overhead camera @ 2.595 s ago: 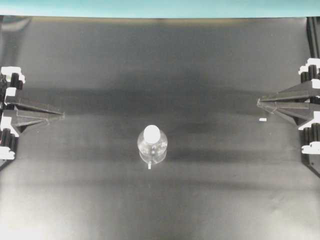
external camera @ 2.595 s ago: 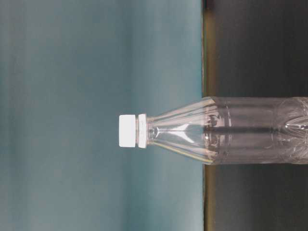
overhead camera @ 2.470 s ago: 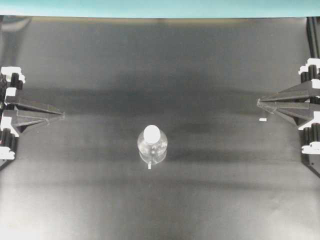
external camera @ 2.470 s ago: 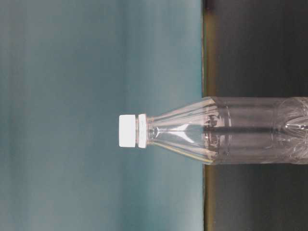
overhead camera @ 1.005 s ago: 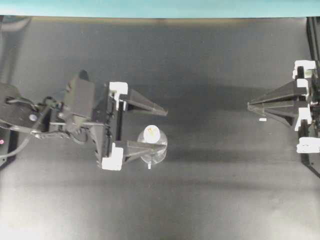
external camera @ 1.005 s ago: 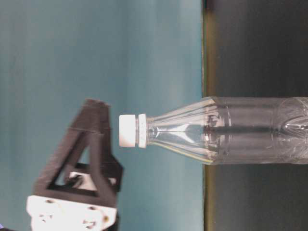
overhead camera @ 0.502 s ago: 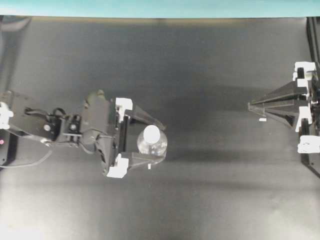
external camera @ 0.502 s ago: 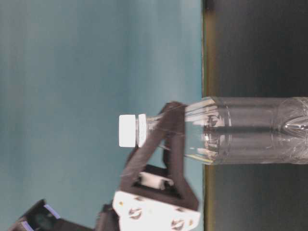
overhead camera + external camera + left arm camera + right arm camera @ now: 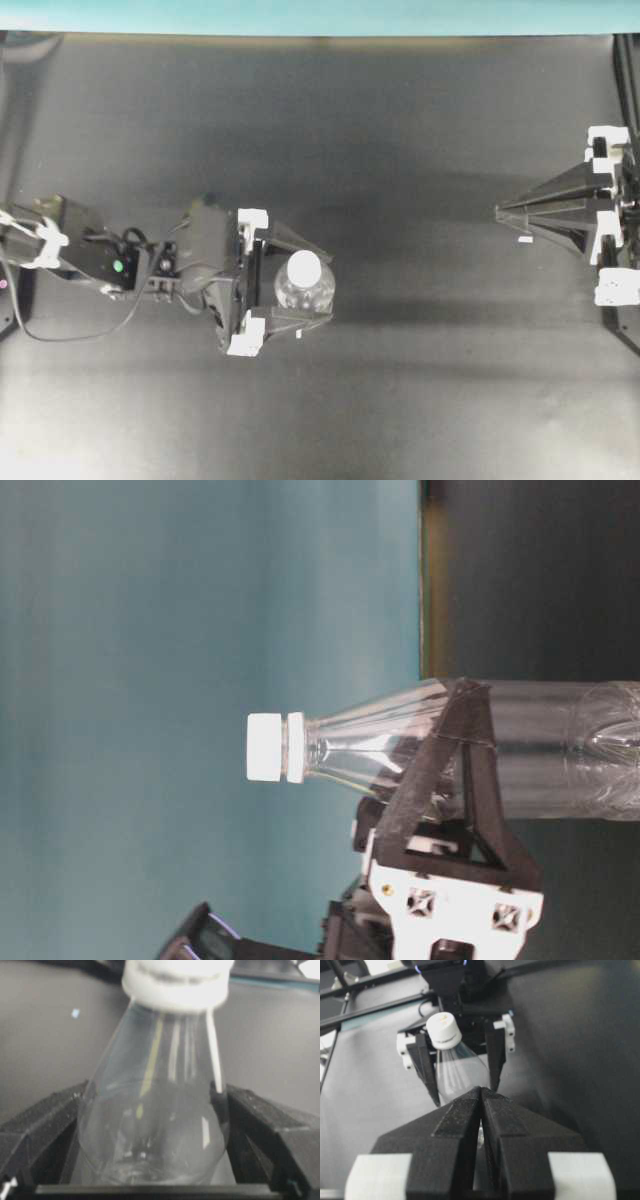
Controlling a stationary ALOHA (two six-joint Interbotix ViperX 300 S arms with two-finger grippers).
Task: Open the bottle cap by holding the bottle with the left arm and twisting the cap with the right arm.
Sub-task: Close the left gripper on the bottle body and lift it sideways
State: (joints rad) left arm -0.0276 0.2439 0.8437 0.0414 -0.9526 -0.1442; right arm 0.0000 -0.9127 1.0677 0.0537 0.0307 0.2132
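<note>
- My left end effector [image 9: 300,283] is spread wide, its fingers [image 9: 40,1125] flanking the clear bottle [image 9: 304,293] without squeezing it.
- The bottle stands upright mid-worktop [image 9: 400,150], its white bottle cap [image 9: 304,267] on.
- My right end effector [image 9: 505,211] is closed and empty, well apart at the worktop's right edge.
</note>
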